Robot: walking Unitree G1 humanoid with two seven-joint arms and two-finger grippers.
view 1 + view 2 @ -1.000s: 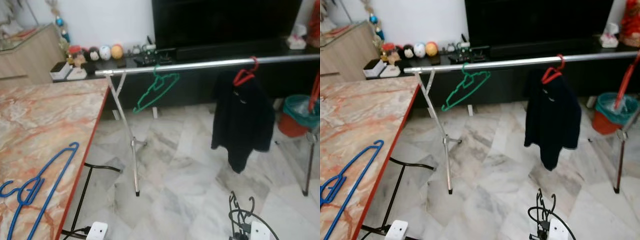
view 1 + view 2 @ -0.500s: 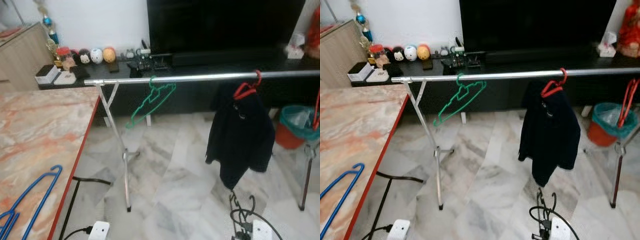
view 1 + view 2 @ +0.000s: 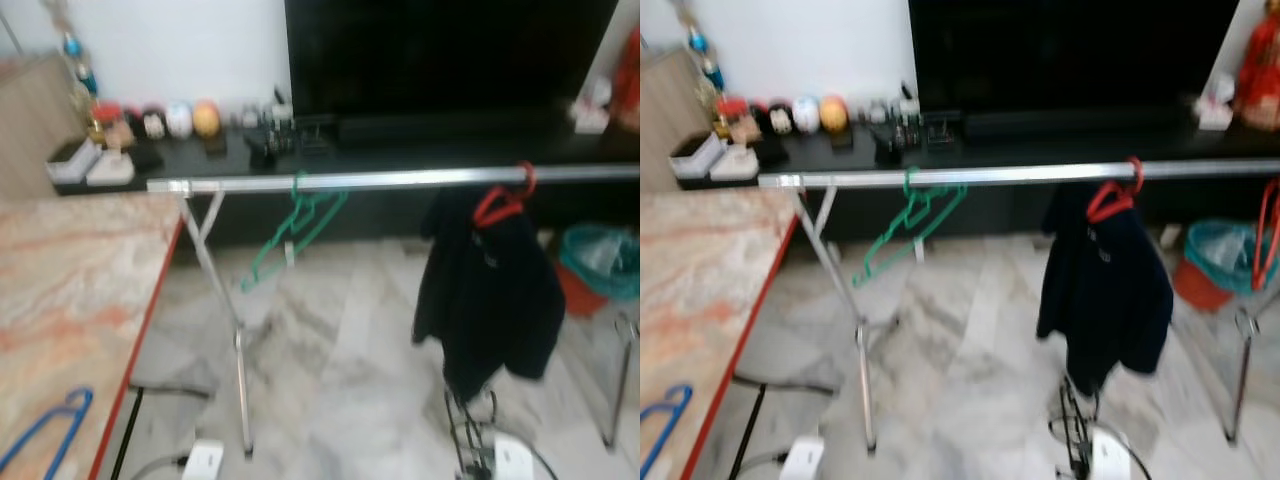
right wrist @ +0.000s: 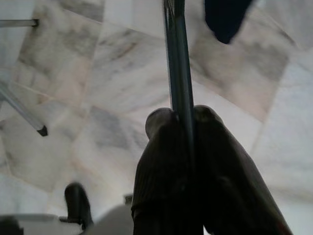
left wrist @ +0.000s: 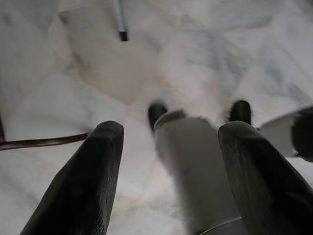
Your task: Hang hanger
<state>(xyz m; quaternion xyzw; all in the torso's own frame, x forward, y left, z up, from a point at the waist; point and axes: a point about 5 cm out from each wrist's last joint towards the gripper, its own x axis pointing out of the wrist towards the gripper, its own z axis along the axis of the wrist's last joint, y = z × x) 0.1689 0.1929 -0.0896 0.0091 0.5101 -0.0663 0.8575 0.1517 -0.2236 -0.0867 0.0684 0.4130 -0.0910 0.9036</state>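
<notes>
Two right fingers (image 4: 161,161) pinch a thin black wire hanger (image 4: 177,73); left fingers (image 5: 88,181) spread, empty.

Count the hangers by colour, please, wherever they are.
Green, on the rail: 1
Red, on the rail, carrying a dark garment: 1
Blue, on the table: 1
Black, in the right claw: 1
Total: 4
Red shape beside the bucket: too blurred to count.
</notes>
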